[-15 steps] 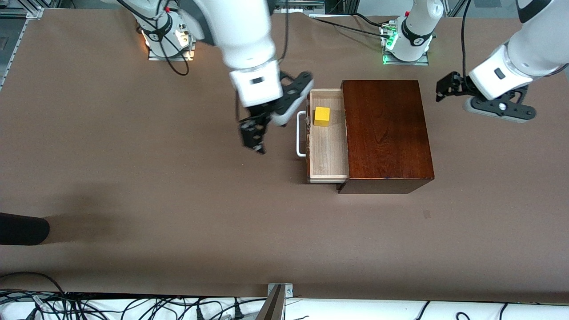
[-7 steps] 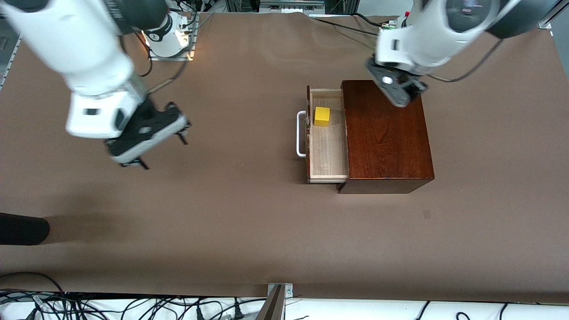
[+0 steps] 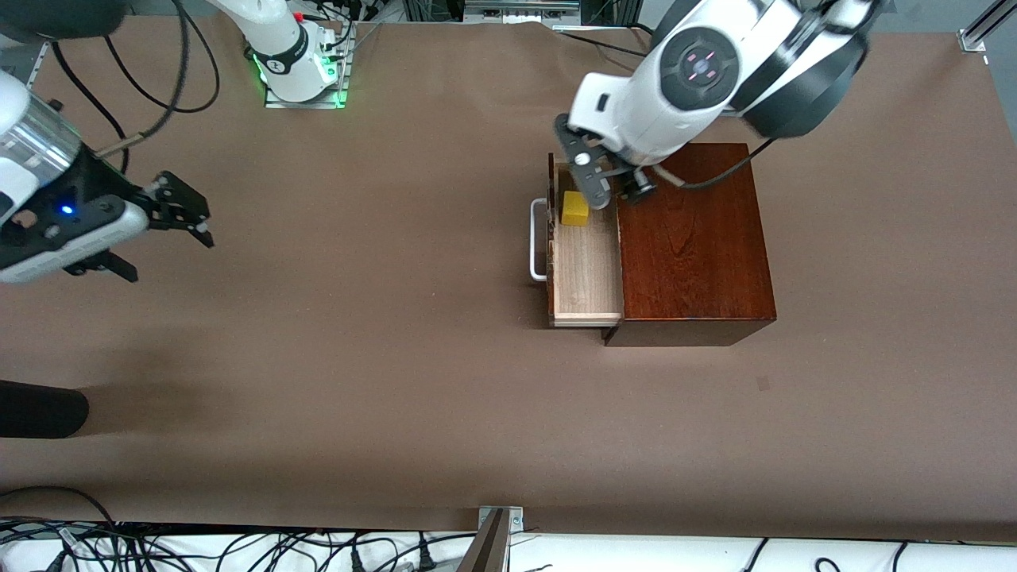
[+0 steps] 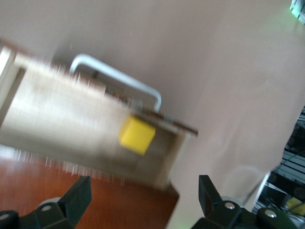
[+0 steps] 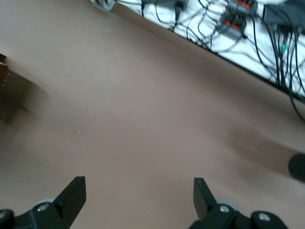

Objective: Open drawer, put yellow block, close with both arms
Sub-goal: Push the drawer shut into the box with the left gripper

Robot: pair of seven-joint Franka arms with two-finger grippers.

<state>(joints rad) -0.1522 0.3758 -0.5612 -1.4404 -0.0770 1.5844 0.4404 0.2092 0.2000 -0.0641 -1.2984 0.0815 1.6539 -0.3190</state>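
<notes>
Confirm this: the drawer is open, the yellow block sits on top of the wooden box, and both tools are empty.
Not quite. The yellow block lies inside the open drawer, not on the wooden box, as the front view shows. The left tool and right tool are indeed empty.

One drawer (image 3: pixel 586 262), one yellow block (image 3: pixel 574 208), one wooden box (image 3: pixel 693 238), two hands (image 3: pixel 616 187) (image 3: pixel 163 230)

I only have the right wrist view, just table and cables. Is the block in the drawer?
Observer: Yes, the block lies in the open drawer.
Operator: Where's the left gripper?
Observer: The left gripper hangs open over the block's end of the drawer, holding nothing.
Operator: And the right one?
Observer: The right gripper is open over the table, toward the right arm's end, well apart from the drawer.
</notes>
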